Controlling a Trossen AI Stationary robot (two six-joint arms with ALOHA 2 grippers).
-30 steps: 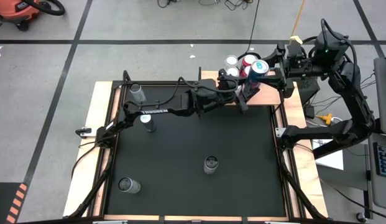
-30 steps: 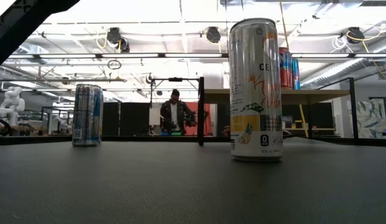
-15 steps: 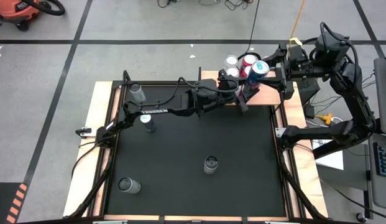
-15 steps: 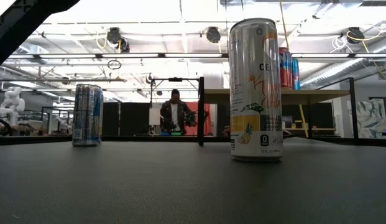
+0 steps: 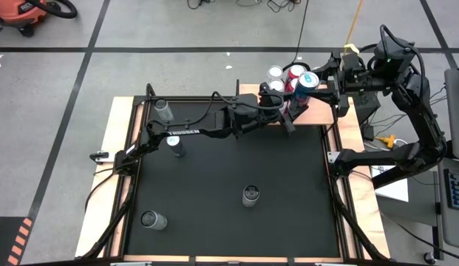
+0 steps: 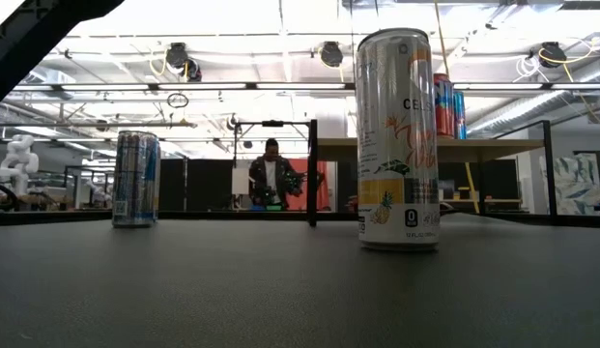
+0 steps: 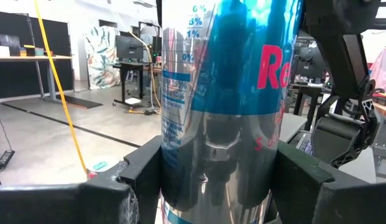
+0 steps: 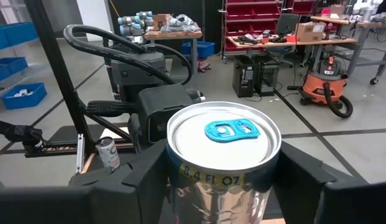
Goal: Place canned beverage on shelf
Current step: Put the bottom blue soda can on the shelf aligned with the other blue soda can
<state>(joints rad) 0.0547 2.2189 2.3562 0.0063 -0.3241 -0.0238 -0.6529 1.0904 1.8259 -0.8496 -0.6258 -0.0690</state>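
Note:
A blue-and-silver canned beverage (image 5: 301, 90) with a blue tab is held upright over the near part of the shelf (image 5: 321, 112), a light-wood board at the table's far right corner. Both grippers are shut on it. My left gripper (image 5: 288, 112) reaches in from the table's left, and the can (image 7: 224, 93) fills its wrist view. My right gripper (image 5: 316, 83) comes from the right, and its wrist view looks down on the can's top (image 8: 222, 134). The can's bottom is held clear of the shelf. My left gripper pinches the can's silver lower wall (image 7: 174, 155) between its two fingers, one on each side. The fingers come in level from the table's left and lie across the upright can. My right gripper pinches the can's upper wall just below the rim (image 8: 180, 177) between its two fingers. These fingers come level from the right, across the can.
Four more cans (image 5: 284, 75) stand at the shelf's far edge, close behind the held one. Several cans stand on the black mat: (image 5: 163, 111), (image 5: 175, 145), (image 5: 250, 195), (image 5: 152, 219). In the low view a tall white can (image 6: 397, 135) stands near and a silver-blue can (image 6: 136, 179) farther off. A person (image 6: 271, 174) stands in the room behind.

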